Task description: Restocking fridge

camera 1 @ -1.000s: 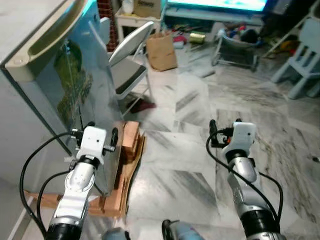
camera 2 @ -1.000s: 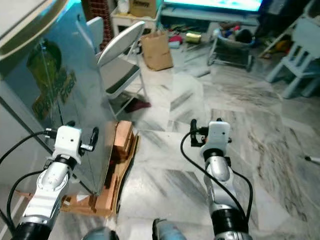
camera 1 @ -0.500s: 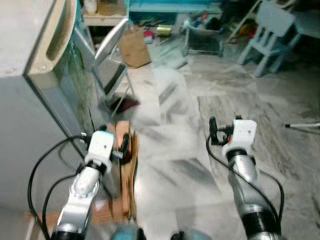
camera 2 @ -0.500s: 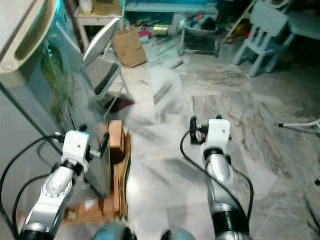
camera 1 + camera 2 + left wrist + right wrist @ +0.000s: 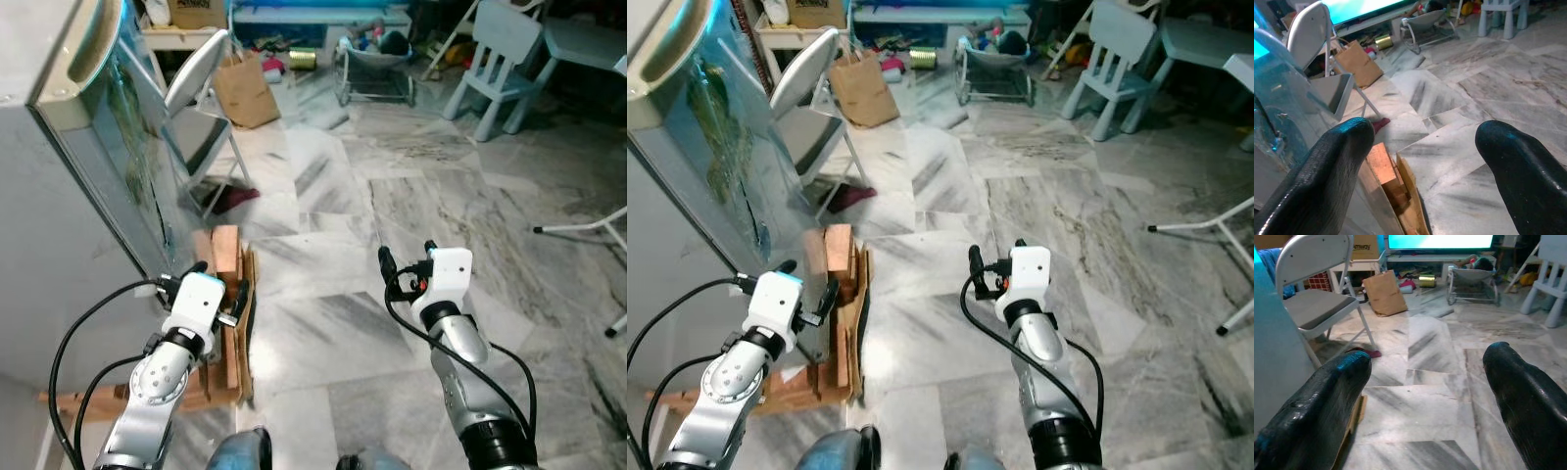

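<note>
The fridge [image 5: 59, 206] stands at my left, a tall grey cabinet with a glass door [image 5: 127, 127] that bears a green logo. It rests on wooden blocks [image 5: 223, 294]. My left gripper [image 5: 209, 284] is held low, close beside the fridge's front lower corner, open with nothing between its fingers [image 5: 1342, 161]. My right gripper [image 5: 406, 260] is raised over the marble floor to the right, also open and empty, its fingers [image 5: 1518, 387] spread wide.
A grey folding chair [image 5: 201, 98] stands just past the fridge door, with a brown paper bag [image 5: 243, 90] behind it. Farther back are a baby bouncer [image 5: 377, 64] and a light blue child's chair [image 5: 500, 49]. White stand legs [image 5: 588, 220] lie at right. Marble floor [image 5: 333, 225] stretches ahead.
The whole view has shifted: the fridge now sits further left and more floor shows on the right, so the camera moved. Both arms have shifted and turned somewhat, fingers still open.
</note>
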`<state>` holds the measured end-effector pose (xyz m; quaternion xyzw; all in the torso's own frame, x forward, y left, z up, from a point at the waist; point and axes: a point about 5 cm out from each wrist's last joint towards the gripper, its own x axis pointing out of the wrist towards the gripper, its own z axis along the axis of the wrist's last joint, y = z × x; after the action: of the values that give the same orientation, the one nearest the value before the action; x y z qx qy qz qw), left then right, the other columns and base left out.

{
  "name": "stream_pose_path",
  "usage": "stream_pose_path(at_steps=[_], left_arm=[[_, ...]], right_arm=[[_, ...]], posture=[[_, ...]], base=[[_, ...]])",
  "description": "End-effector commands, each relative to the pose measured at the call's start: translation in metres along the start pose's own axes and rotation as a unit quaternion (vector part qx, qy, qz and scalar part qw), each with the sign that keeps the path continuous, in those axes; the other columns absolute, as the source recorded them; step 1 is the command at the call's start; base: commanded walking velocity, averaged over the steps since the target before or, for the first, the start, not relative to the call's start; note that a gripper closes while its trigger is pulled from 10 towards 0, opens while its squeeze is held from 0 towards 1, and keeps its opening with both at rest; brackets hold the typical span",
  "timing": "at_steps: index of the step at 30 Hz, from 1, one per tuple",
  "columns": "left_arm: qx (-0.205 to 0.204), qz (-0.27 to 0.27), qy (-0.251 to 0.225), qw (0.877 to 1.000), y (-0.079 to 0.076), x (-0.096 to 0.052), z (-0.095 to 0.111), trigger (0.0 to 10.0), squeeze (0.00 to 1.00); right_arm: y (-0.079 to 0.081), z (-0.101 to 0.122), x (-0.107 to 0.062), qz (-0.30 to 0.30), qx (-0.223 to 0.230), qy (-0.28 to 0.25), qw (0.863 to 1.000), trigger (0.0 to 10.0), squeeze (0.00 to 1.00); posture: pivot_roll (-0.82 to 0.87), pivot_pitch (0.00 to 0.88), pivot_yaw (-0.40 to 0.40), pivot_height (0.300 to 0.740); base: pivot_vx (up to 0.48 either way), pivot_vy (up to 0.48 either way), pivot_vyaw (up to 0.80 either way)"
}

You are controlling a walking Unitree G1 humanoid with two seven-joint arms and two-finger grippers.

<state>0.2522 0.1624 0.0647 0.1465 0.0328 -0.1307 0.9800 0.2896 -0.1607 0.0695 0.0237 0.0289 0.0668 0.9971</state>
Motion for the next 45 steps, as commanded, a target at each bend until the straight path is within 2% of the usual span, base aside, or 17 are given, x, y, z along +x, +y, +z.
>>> stream_pose_path(at_steps=[1, 14, 19, 23, 26, 29, 31, 32, 37, 45], left_arm=[[0.006, 0.003, 0.003, 1.0, 0.002, 0.001, 0.0, 10.0, 0.0], [0.015, 0.011, 0.004, 1.0, 0.005, 0.004, 0.0, 10.0, 0.0], [0.021, 0.032, 0.008, 0.999, 0.008, 0.004, -0.001, 10.0, 0.0], [0.032, 0.05, 0.013, 0.998, 0.014, 0.003, -0.003, 10.0, 0.0], [0.037, 0.089, 0.022, 0.995, 0.026, 0.002, -0.007, 10.0, 0.0], [0.022, 0.142, 0.026, 0.989, 0.039, 0.0, -0.009, 10.0, 0.0], [-0.019, 0.181, 0.037, 0.983, 0.046, -0.002, -0.012, 10.0, 0.0], [-0.019, 0.181, 0.037, 0.983, 0.046, -0.002, -0.012, 10.0, 0.0], [-0.09, 0.191, 0.036, 0.977, 0.048, 0.001, -0.011, 10.0, 0.0], [-0.085, 0.174, 0.016, 0.981, 0.044, 0.005, -0.006, 10.0, 0.0]], right_arm=[[0.0, 0.004, 0.001, -0.002, 0.005, -0.006, 1.0, 10.0, 0.0], [0.003, 0.007, 0.001, 0.007, 0.005, -0.015, 1.0, 10.0, 0.0], [0.004, 0.009, 0.001, 0.015, 0.003, -0.023, 1.0, 10.0, 0.0], [0.004, 0.009, 0.001, 0.016, 0.004, -0.025, 1.0, 10.0, 0.0], [0.005, 0.009, 0.0, 0.021, 0.002, -0.025, 0.999, 10.0, 0.0], [0.006, 0.008, -0.001, 0.024, 0.002, -0.023, 0.999, 10.0, 0.0], [0.006, 0.007, -0.003, 0.026, 0.002, -0.021, 0.999, 10.0, 0.0], [0.006, 0.007, -0.003, 0.026, 0.002, -0.021, 0.999, 10.0, 0.0], [0.008, 0.008, -0.004, 0.039, -0.014, -0.022, 0.999, 10.0, 0.0], [0.005, 0.007, -0.006, 0.03, -0.012, -0.02, 0.999, 10.0, 0.0]], posture=[[0.09, 0.079, -0.055, 0.74], [0.09, 0.077, -0.046, 0.74], [0.09, 0.078, -0.045, 0.74], [0.09, 0.077, -0.046, 0.74], [0.09, 0.076, -0.048, 0.74], [0.09, 0.076, -0.051, 0.74], [0.09, 0.076, -0.054, 0.74], [0.09, 0.076, -0.054, 0.74], [0.09, 0.08, -0.067, 0.74], [0.09, 0.081, -0.077, 0.74]], base=[[0.0, 0.0, 0.0], [0.236, 0.0, 0.0], [0.0, 0.0, 0.2], [0.0, 0.0, 0.62], [0.0, 0.0, 0.65], [0.0, 0.0, 0.64], [0.0, 0.0, 0.48], [0.0, 0.0, 0.46], [0.0, 0.0, 0.55], [0.0, 0.0, 0.61]])
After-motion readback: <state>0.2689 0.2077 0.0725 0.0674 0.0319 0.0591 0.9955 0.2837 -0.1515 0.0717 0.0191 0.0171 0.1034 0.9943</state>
